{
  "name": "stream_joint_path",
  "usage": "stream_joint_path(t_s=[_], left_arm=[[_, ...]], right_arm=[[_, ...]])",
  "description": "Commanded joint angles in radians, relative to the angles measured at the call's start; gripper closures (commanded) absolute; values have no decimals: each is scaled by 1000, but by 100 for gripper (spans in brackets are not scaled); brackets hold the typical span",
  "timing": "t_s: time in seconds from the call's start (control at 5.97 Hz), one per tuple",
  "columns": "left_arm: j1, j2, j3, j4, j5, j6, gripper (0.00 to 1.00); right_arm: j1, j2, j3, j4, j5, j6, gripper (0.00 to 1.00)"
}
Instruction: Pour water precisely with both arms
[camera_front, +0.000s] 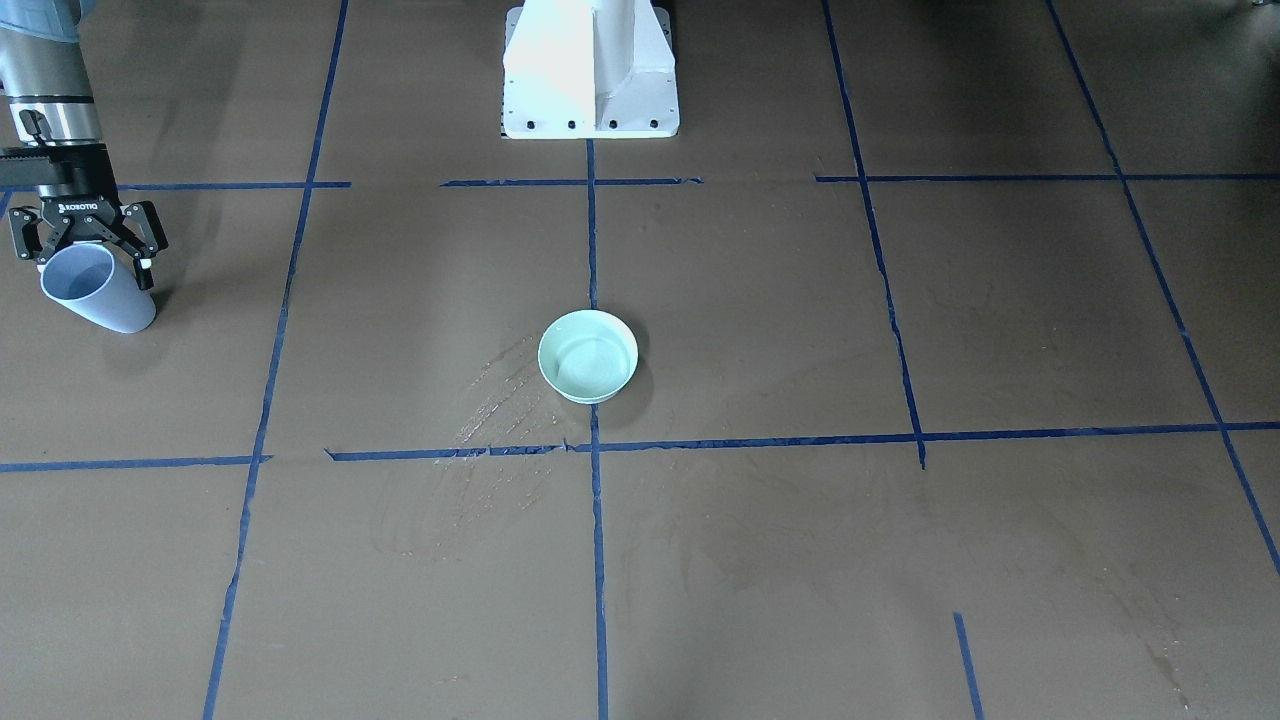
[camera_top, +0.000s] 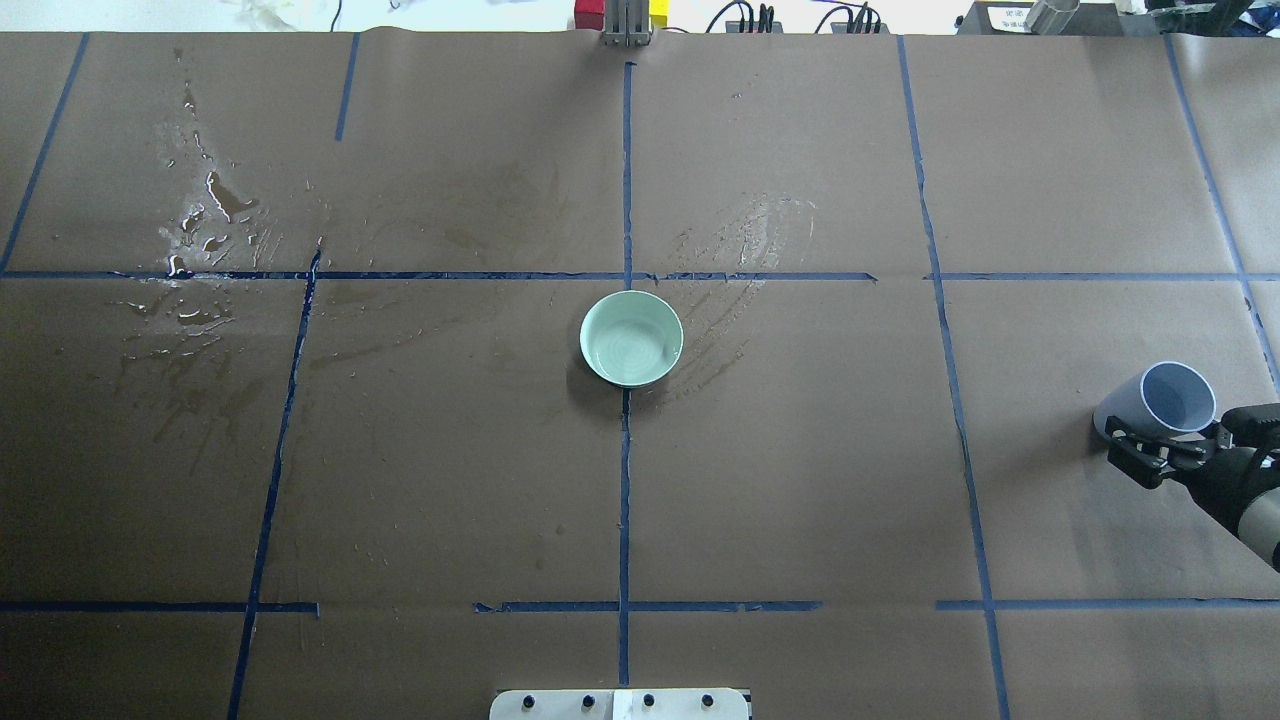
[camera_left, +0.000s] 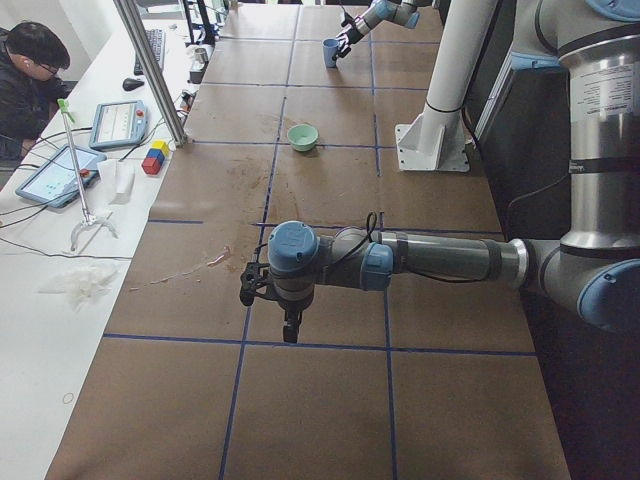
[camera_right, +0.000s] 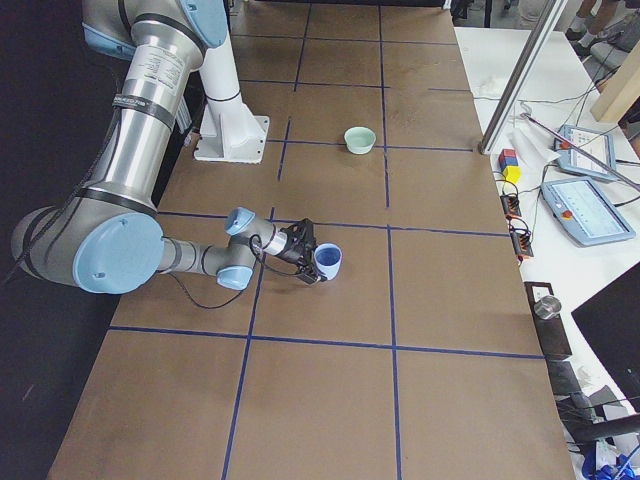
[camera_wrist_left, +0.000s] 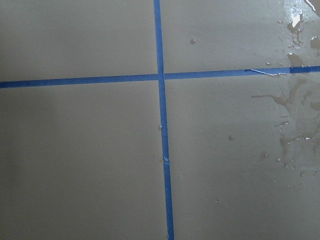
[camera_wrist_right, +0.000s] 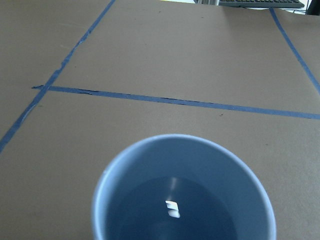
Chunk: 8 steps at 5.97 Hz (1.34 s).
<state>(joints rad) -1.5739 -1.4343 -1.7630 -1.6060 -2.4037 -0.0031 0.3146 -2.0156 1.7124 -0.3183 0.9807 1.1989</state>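
Overhead exterior view puts your right gripper (camera_top: 1165, 448) at the far right edge of the frame. Its black fingers are set either side of a pale blue cup (camera_top: 1170, 400) standing on the brown paper cover (camera_top: 800, 480) of the table. The fingers lie close against the cup's wall, but you cannot tell whether they press on it. Your right wrist view looks straight into that cup, where the water (camera_wrist_right: 175, 210) lies dark in the lower part with one small bright glint. A mint-green bowl (camera_top: 632, 338) sits at the centre of the overhead frame, on a blue tape line (camera_top: 624, 500) and well apart from the cup. Streaky wet marks (camera_top: 740, 250) lie just to the bowl's upper right, and small puddles (camera_top: 215, 205) glisten in the upper left of the frame. In the exterior left view, your left arm (camera_left: 440, 258) stretches low across the middle of the frame, with the left gripper (camera_left: 288, 325) pointed down over the paper near a tape crossing. Those fingers are open.
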Motion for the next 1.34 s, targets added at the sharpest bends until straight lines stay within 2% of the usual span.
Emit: stream_joint_path(t_s=[0.0,0.33,0.5,0.67,0.84,1.17], left_arm=[[0,0,0,0,1,2,0],[0,2,2,0,5,5,0],[0,2,2,0,5,5,0],[0,2,2,0,6,5,0],[0,2,2,-2,6,6,0],[0,2,2,-2,6,6,0]], right_arm=[[0,11,-2,1,-20,-1,0],[0,12,-8,1,-22,-1,1],[1,12,-8,1,-28,-1,21],[1,12,-8,4,-28,-1,47],[1,12,-7,8,-30,-1,63],[1,14,-1,8,-54,1,76]])
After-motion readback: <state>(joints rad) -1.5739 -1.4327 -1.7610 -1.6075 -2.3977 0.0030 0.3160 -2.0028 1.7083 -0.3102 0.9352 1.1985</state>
